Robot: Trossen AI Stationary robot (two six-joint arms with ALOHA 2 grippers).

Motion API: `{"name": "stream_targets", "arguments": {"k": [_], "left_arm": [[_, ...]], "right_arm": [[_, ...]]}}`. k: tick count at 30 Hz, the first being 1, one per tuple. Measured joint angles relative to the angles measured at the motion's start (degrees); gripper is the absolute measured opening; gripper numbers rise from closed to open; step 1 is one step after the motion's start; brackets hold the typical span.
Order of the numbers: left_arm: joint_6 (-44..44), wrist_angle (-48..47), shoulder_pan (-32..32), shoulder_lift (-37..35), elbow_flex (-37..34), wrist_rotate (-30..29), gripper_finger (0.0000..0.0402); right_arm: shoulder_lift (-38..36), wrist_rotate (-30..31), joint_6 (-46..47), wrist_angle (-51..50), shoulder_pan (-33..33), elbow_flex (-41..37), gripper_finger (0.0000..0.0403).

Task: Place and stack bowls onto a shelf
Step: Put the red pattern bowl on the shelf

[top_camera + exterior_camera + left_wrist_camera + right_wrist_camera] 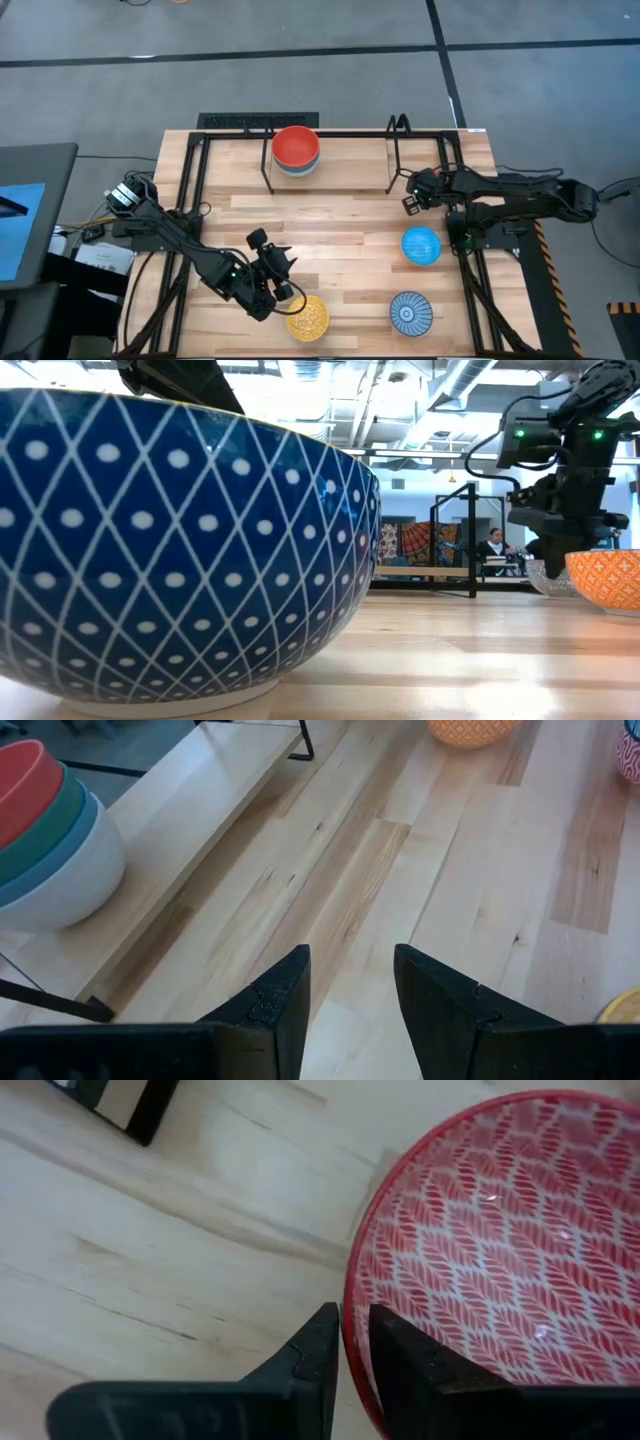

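Observation:
A stack of plain bowls (296, 150), red on top, then green, blue and white, stands on the shelf board (345, 160); it also shows in the left wrist view (45, 830). My left gripper (278, 265) is open and empty over bare table (350, 970), just beside the yellow patterned bowl (308, 318). My right gripper (410, 195) is near the shelf's right upright, shut on the red-pink patterned bowl (500, 1240), which the gripper hides in the high view. The speckled light blue bowl (421, 245) and the blue-white patterned bowl (410, 312) rest on the table. My right gripper holds the red-pink bowl by its rim (350, 1295), pinched with one finger (315, 1350) outside the wall and one finger (400, 1365) inside. The fingers come from above, pointing down. The bowl is upright, mouth up; whether its foot is on the table I cannot tell.
The blue-white patterned bowl (170, 550) fills the left of the low view; an orange patterned bowl (605, 578) shows at its right beside a gripper. Black wire uprights (395, 150) bound the shelf. Bare tabletop lies between the arms (340, 230). A person sits in the room behind (492, 545).

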Motion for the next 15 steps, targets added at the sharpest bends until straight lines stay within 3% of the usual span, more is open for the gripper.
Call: {"name": "stream_targets", "arguments": {"k": [6, 15], "left_arm": [[0.88, 0.00, 0.02, 0.00, 0.00, -0.02, 0.0132], [2.55, 0.20, 0.04, 0.00, 0.00, -1.53, 0.0132]], "right_arm": [[-0.24, -0.15, -0.21, 0.08, 1.17, 0.18, 0.0036], [-2.09, -0.59, 0.01, -6.42, 11.39, 7.06, 0.0037]]}}
